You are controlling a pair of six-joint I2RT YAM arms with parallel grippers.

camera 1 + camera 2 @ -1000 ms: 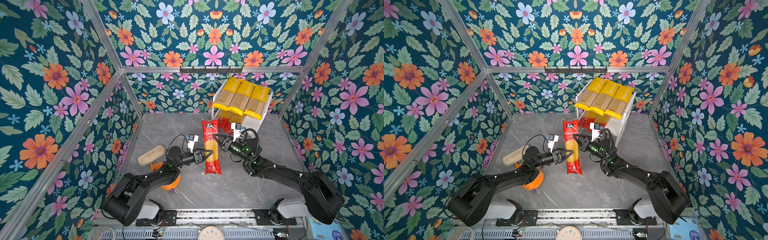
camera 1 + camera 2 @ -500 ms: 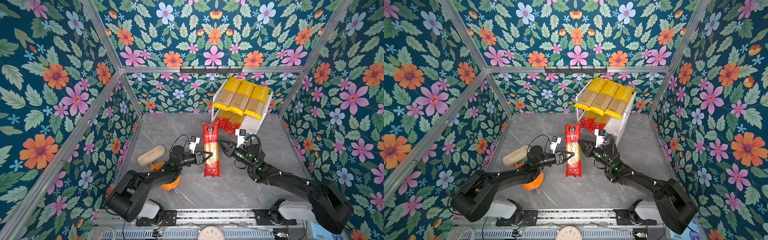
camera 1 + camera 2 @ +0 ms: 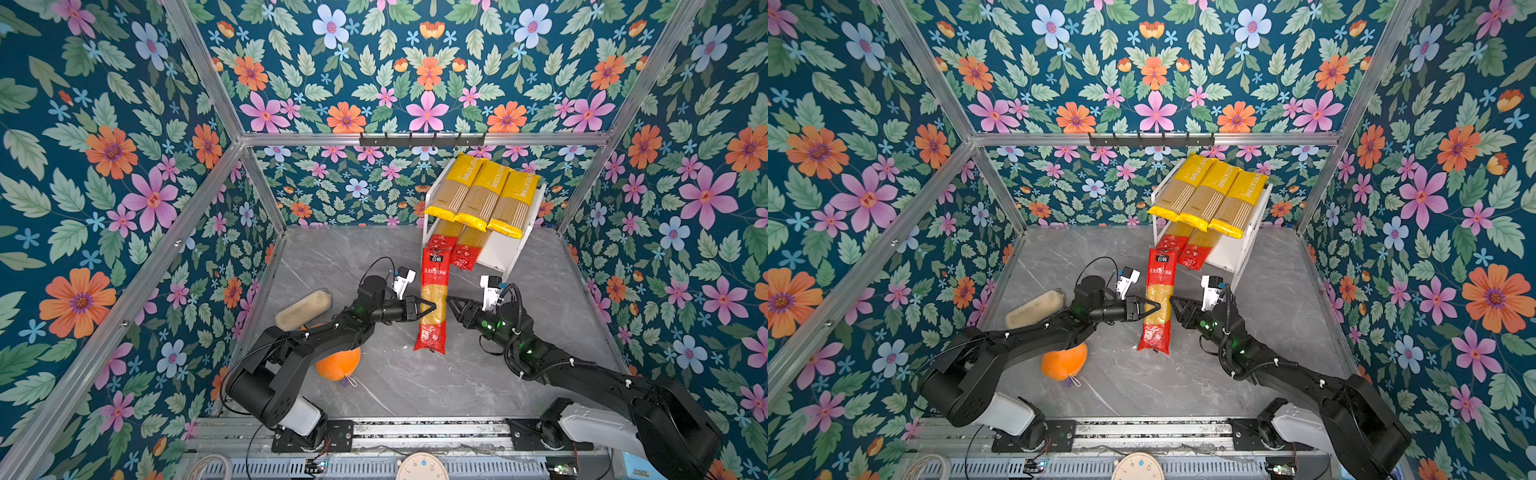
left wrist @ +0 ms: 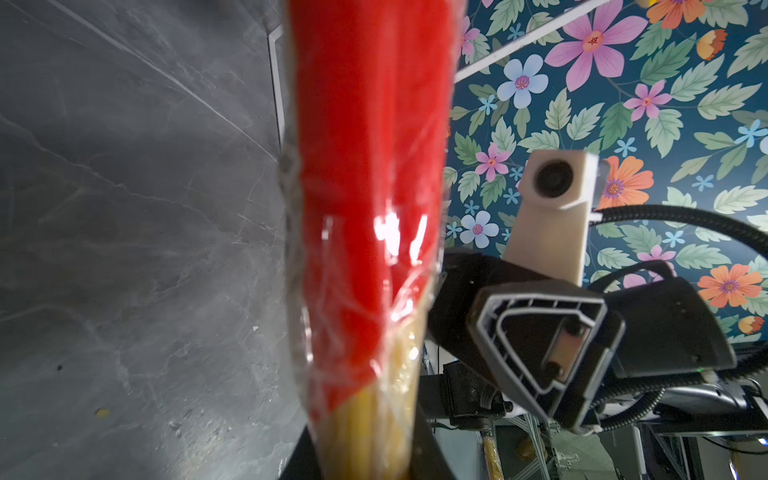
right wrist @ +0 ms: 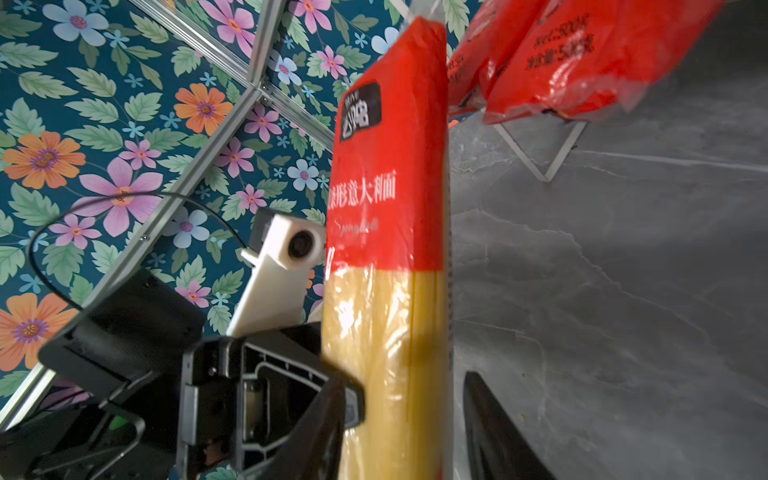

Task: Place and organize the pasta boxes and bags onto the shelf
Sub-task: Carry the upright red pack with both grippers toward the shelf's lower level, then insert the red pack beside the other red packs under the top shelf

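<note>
Red-ended spaghetti pack [image 3: 432, 291] hangs over the bench [image 3: 374, 257], clamped mid-length by the left gripper [image 3: 430, 308], its far end aimed at the shelf [image 3: 498, 249] lower board beside two like packs [image 3: 465, 253], while the right gripper [image 3: 453, 306] stands unclenched alongside, probably leaving the carry to one arm.

A grey marbled table [image 3: 415, 386] fills the floor of a flower-papered booth. At its back right, close to the rear wall, stands a white two-tier shelf [image 3: 500, 249]. Three yellow packs [image 3: 482, 195] lie side by side on the top board, their near ends overhanging the front edge. Two red packs [image 3: 467, 249] lie side by side on the lower board, red ends poking out in front. On the table's left side rest a beige loaf [image 3: 302, 309] and, nearer the front, an orange plush [image 3: 338, 363].
</note>
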